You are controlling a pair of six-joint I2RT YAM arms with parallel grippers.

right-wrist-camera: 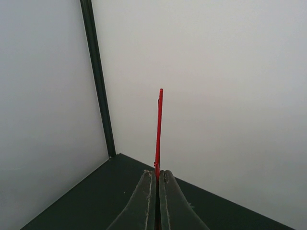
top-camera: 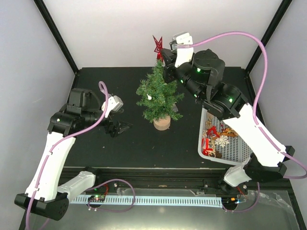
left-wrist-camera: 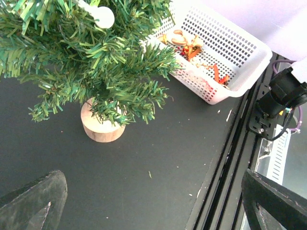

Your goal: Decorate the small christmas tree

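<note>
Top view: the small christmas tree (top-camera: pixel 158 96) stands upright on its round wooden base (top-camera: pixel 161 123) near the middle of the black table (top-camera: pixel 120 158), a little toward 12 o'clock. A white ball (top-camera: pixel 149 97) hangs among its branches on the 9 o'clock side. The right gripper (top-camera: pixel 163 54) is raised just beyond the treetop at 12 o'clock, its jaws closed on a red star (top-camera: pixel 157 45). Whether the star touches the topmost needles cannot be told. The left gripper (top-camera: pixel 120 128) is high over the table at 8 o'clock of the base and apart from it, its jaws spread wide and holding nothing. A white perforated basket (top-camera: pixel 206 143) lies at 4 o'clock of the tree, partly under the right arm, and holds assorted ornaments (top-camera: pixel 218 139). Left wrist view: the tree (left-wrist-camera: pixel 96 62) fills the 10 to 12 o'clock region, with the white ball (left-wrist-camera: pixel 103 17) near the top edge and the base (left-wrist-camera: pixel 100 127) resting on the table. The basket (left-wrist-camera: pixel 240 43) lies at 2 o'clock with the ornaments (left-wrist-camera: pixel 192 48) inside. The left gripper (left-wrist-camera: pixel 151 177) shows both dark fingers (left-wrist-camera: pixel 33 201) at the lower corners, far apart. Right wrist view: the right gripper (right-wrist-camera: pixel 157 175) has its fingers pressed together on the star (right-wrist-camera: pixel 158 129), which is seen edge-on as a thin red line pointing to 12 o'clock against the pale walls.
</note>
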